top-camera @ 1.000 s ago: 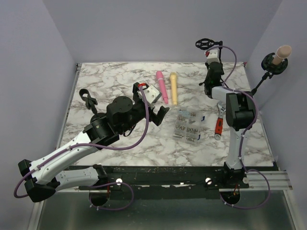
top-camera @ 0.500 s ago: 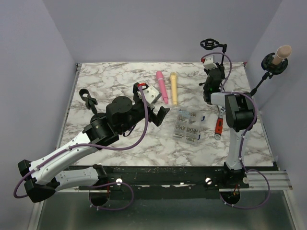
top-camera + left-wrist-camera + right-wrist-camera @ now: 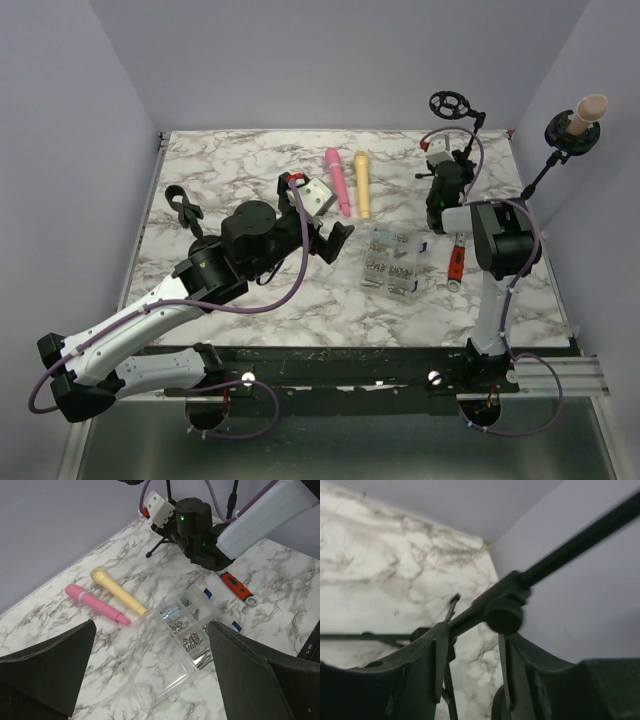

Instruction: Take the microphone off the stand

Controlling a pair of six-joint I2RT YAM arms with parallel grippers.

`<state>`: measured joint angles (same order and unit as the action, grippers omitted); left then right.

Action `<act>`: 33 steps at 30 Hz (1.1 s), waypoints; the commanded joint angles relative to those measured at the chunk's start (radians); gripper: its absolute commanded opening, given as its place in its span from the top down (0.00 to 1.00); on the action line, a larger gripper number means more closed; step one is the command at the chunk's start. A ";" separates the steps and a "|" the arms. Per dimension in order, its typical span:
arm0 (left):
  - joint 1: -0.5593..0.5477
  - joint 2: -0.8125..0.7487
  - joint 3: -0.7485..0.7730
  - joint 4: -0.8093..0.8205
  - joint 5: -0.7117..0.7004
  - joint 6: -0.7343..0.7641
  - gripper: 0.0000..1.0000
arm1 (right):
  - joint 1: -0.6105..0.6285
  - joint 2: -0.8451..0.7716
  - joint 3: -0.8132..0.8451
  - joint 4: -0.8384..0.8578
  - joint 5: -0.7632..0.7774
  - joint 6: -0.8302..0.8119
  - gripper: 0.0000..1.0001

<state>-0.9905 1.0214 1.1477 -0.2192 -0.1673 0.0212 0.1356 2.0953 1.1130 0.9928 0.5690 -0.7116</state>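
The beige cylindrical microphone (image 3: 590,106) sits in its black clip (image 3: 563,134) at upper right, well apart from both grippers. The right gripper (image 3: 472,636) is opening around another black metal stand's rod (image 3: 570,548). The left gripper (image 3: 151,624) gapes wide, empty.

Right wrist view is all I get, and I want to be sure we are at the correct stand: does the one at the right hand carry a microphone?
Observer: No. The stand at the right hand carries only an empty round clip.
Operator: So where is the microphone?
Observer: A beige microphone sits in a second stand at the table's right edge.
Operator: Is the left hand free to help?
Observer: The left hand is open and empty, facing the clear parts box.
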 commanded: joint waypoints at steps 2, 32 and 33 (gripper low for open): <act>-0.007 0.005 0.009 0.003 0.021 -0.010 0.01 | -0.002 -0.038 -0.065 -0.177 0.048 0.072 0.45; -0.007 -0.012 0.017 -0.004 0.030 -0.017 0.02 | -0.018 -0.351 0.466 -1.028 0.060 0.669 0.42; -0.007 -0.009 0.017 -0.004 0.028 -0.016 0.01 | -0.019 -0.324 0.515 -1.038 0.075 0.651 0.45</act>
<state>-0.9905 1.0248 1.1477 -0.2245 -0.1589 0.0139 0.1284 1.6680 1.4803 0.0658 0.5770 0.0044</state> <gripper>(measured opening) 0.981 0.585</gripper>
